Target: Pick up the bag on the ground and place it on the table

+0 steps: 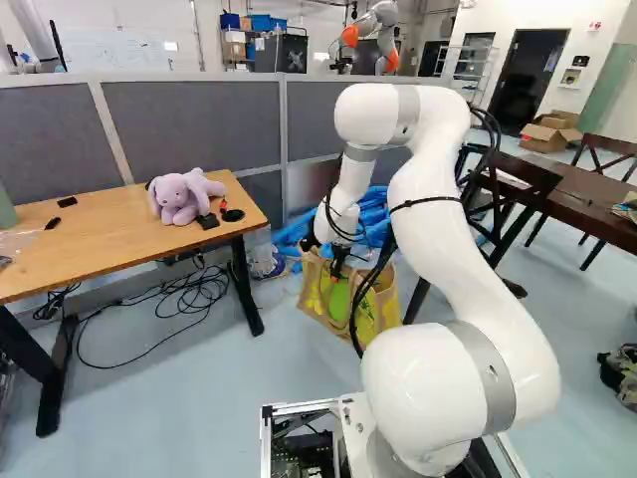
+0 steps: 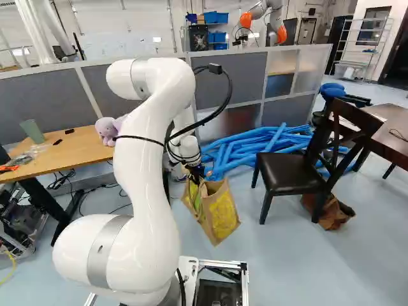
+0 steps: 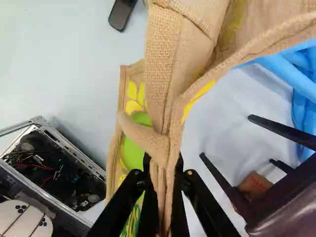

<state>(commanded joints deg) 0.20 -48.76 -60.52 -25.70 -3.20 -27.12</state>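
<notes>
No wording can be read. Green lettering [image 3: 131, 224] on the bag [image 3: 113, 163], seen beside the pincer [image 1: 338, 267], is partly hidden. Well beyond the pincer, a small red-and-white sign [image 1: 595, 24] on the far wall [image 1: 532, 22] bears print too small to tell.
</notes>
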